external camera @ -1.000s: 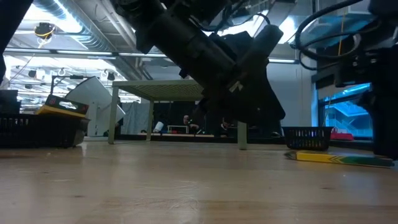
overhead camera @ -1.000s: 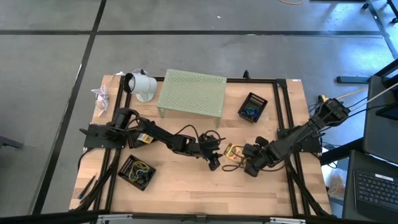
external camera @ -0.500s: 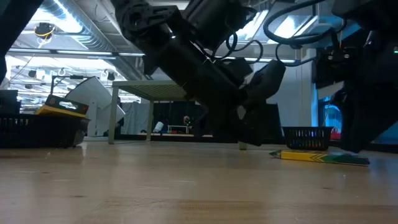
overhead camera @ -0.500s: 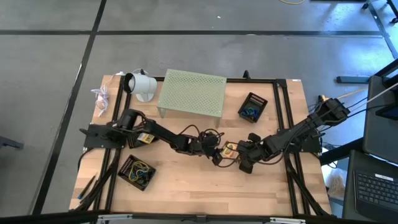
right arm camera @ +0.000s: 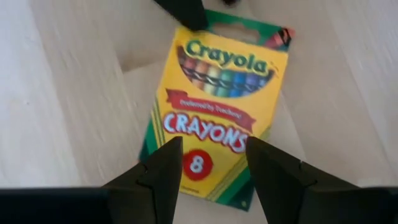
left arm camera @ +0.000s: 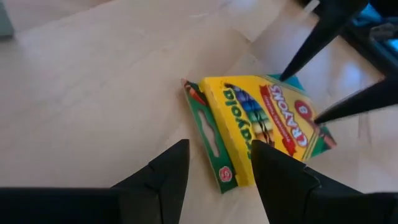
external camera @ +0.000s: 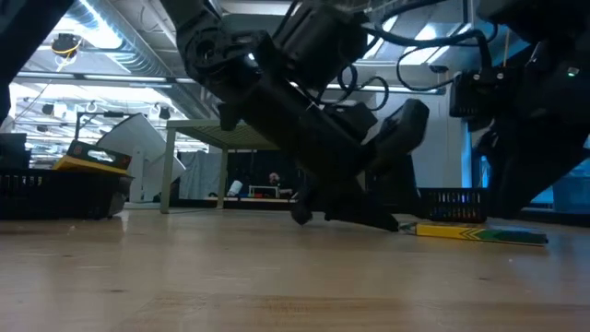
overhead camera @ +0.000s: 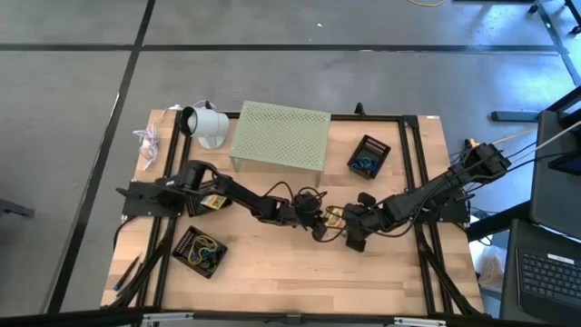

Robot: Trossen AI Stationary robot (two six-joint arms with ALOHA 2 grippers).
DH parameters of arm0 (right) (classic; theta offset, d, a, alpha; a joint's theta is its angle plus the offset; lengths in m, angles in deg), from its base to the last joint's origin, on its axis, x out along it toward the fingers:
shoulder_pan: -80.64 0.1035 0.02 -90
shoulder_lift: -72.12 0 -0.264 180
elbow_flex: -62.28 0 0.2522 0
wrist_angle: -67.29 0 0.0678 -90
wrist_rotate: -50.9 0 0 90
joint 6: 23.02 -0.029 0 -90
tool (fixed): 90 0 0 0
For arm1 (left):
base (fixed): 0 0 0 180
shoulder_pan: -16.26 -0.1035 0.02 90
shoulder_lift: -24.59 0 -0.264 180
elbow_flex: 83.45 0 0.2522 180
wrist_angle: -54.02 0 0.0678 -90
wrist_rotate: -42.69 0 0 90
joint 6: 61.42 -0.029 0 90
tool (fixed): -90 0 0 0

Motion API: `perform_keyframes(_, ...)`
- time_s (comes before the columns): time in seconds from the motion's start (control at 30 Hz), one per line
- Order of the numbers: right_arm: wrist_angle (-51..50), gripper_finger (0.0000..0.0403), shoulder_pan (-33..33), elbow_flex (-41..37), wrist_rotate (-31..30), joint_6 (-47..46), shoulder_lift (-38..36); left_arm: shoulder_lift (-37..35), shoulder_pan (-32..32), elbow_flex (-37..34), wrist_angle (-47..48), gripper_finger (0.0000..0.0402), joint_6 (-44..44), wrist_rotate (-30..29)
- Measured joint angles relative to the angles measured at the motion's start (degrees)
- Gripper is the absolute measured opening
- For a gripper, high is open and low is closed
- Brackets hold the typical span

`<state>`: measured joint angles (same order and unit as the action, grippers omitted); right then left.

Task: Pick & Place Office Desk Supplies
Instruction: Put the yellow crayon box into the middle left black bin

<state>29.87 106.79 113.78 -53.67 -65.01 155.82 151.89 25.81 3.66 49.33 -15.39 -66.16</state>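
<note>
Crayon box [right arm camera: 214, 106] flat on table [overhead camera: 272, 272], mid. L gripper [left arm camera: 214, 165] and R gripper [right arm camera: 211, 163] over it from opposite sides. Fingers [left arm camera: 165, 171] apart on both, nothing grasped.

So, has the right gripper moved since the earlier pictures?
Yes. In the high view the right gripper has slid left along the table, away from the black frame rail, and now sits over the crayon box with open fingers.

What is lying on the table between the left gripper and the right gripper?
Between the left gripper and the right gripper, both open, lies the flat yellow-green card crayon box; both wrist views show it.
</note>
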Motion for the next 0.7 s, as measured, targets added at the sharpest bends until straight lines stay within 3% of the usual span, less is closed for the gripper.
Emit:
perform_keyframes(0.2, 1.6, 0.0180, 0.0, 0.0, 0.0, 0.9, 0.0, 0.4, -0.4, 0.1, -1.2, 0.0167, 0.3, 0.4)
perform_keyframes(0.37, 1.7, 0.0180, -0.2, 0.0, 0.0, 0.9, 0.0, 0.5, -0.4, 0.3, -1.0, 0.0139, -0.7, 0.9)
perform_keyframes(0.53, -2.3, 0.0180, -0.2, 0.0, 0.0, -0.4, 0.0, 0.5, -0.4, 0.3, -0.9, 0.0106, -1.3, 0.9)
perform_keyframes(0.7, -6.2, 0.0180, -0.2, 0.0, -2.6, -3.9, 0.0, 0.5, -0.4, 0.3, -0.7, 0.0098, -1.4, 0.7)
